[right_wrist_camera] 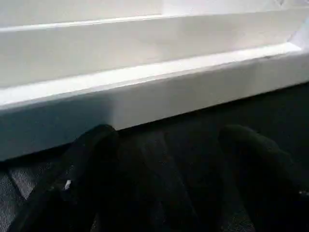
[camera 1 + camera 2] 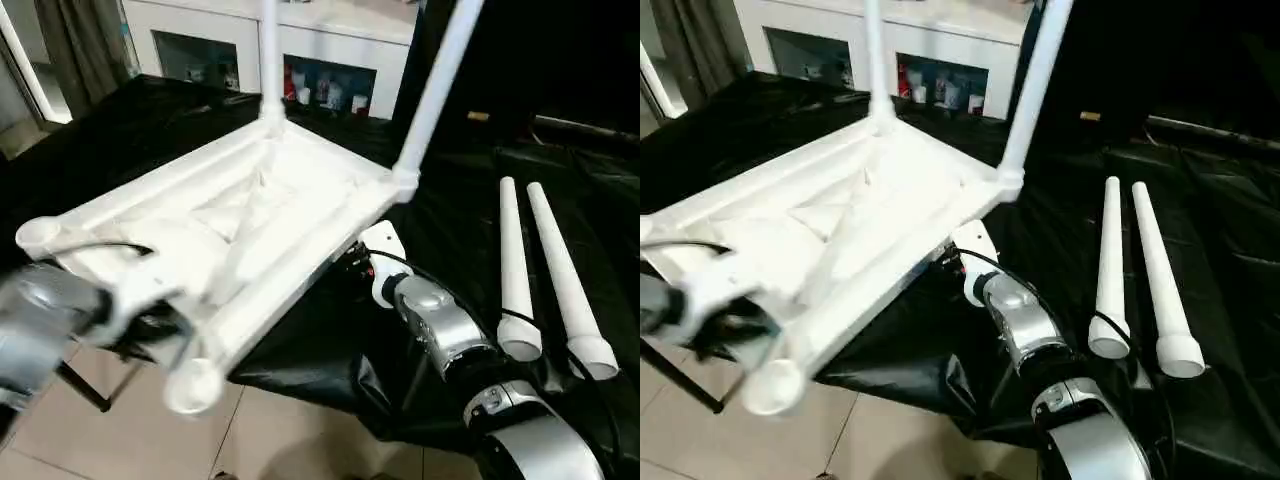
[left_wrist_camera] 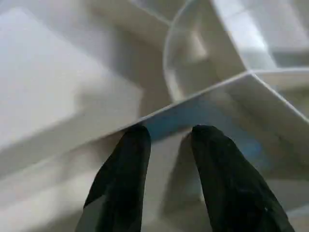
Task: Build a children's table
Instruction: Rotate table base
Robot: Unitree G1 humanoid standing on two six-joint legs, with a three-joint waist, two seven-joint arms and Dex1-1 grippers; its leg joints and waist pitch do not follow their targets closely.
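The children's table top (image 2: 250,215) lies upside down and tilted, its near end hanging past the edge of the black-covered bench. Two white legs (image 2: 268,60) (image 2: 440,80) stand in its far corner sockets. The two near sockets (image 2: 38,235) (image 2: 195,385) are empty. Two loose legs (image 2: 514,270) (image 2: 562,275) lie side by side on the cloth to the right. My left gripper (image 3: 169,133) is partly open over a rib of the top's underside near its left end. My right gripper (image 1: 169,140) is open on the cloth, just below the top's long side rim (image 1: 145,92), holding nothing.
Black cloth (image 2: 460,230) covers the bench. A white cabinet with glass doors (image 2: 330,60) stands behind it. Tiled floor (image 2: 130,430) lies below the overhanging end. My right forearm (image 2: 440,330) reaches to the table's right side.
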